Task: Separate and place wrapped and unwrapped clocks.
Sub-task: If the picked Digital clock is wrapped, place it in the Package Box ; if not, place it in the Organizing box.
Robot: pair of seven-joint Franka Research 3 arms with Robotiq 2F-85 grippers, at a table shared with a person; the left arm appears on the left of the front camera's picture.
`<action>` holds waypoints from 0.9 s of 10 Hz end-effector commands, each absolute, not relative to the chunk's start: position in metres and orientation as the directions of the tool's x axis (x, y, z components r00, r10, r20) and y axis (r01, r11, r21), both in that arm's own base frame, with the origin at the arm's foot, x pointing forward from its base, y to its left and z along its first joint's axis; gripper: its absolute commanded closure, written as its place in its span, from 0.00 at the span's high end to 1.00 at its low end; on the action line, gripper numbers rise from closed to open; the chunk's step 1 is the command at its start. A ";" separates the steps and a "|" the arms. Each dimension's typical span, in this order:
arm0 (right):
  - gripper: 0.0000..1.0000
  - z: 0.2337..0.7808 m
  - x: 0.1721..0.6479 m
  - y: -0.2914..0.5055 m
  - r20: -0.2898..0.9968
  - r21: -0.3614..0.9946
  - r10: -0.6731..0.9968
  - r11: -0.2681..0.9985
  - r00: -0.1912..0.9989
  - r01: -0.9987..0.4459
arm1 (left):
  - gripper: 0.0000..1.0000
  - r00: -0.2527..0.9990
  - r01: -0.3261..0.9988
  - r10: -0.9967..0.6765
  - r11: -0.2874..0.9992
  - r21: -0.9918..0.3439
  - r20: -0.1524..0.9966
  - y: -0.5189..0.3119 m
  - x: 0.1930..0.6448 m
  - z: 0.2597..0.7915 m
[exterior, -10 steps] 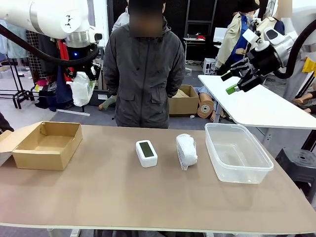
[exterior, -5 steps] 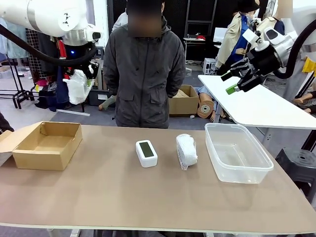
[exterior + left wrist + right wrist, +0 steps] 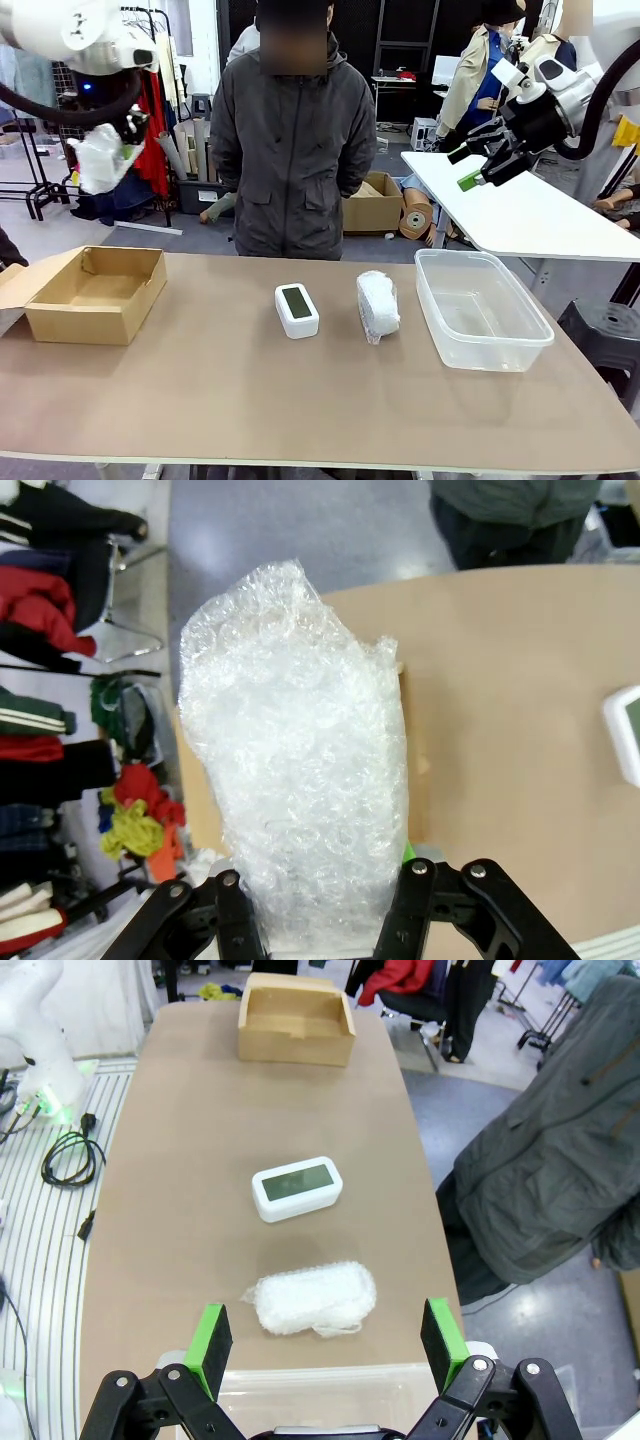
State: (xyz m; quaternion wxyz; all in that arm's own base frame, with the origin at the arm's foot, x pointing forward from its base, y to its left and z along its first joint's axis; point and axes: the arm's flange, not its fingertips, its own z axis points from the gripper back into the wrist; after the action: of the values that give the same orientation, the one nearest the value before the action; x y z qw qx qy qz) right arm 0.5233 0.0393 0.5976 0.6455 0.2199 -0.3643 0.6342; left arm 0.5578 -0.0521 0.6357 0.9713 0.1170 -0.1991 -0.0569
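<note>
Left gripper (image 3: pixel 320 898) clamps 1 white oblong bubble-wrap bundle (image 3: pixel 300 780), contents hidden, above brown cardboard box (image 3: pixel 80 322). Bare white rounded digital clock (image 3: pixel 296 308), then 2nd wrapped bundle (image 3: pixel 378 305), lie right of box. Right gripper (image 3: pixel 326 1345) gapes wide, empty.

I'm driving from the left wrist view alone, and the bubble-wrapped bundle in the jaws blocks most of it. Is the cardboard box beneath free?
Observer: Yes, the cardboard box is open-topped and empty.
Operator: What else is on the table?
Observer: A second bundle lies between the bare clock and the clear bin.
Operator: The other arm?
Observer: The right arm hangs high above the bin end, jaws open, empty.
</note>
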 end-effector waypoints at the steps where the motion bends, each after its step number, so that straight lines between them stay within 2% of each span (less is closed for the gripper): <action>1: 1.00 0.598 0.523 0.039 0.742 -0.184 0.666 0.097 -0.073 -0.978 | 0.00 0.916 0.056 -0.177 0.945 0.322 0.360 -0.029 0.555 0.605; 2: 1.00 0.598 0.523 0.039 0.742 -0.184 0.666 0.097 -0.073 -0.978 | 0.00 0.938 0.001 -0.136 0.921 0.389 0.319 -0.020 0.554 0.583; 5: 1.00 0.598 0.523 0.039 0.742 -0.184 0.666 0.097 -0.073 -0.978 | 0.00 0.952 0.043 -0.172 0.894 0.446 0.255 -0.010 0.558 0.514; 7: 1.00 0.598 0.523 0.039 0.742 -0.184 0.666 0.097 -0.073 -0.978 | 0.00 0.967 0.065 -0.147 0.932 0.357 0.207 -0.006 0.565 0.485; 9: 1.00 0.598 0.523 0.039 0.742 -0.184 0.666 0.097 -0.073 -0.978 | 0.00 0.979 0.019 -0.075 0.960 0.279 0.189 0.001 0.573 0.461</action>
State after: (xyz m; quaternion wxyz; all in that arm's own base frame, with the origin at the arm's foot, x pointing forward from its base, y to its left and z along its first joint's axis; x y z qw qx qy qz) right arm 0.5234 0.0393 0.5975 0.6455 0.2199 -0.3642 0.6342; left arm 0.5699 -0.0069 0.4579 0.9813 0.1633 -0.0937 -0.0403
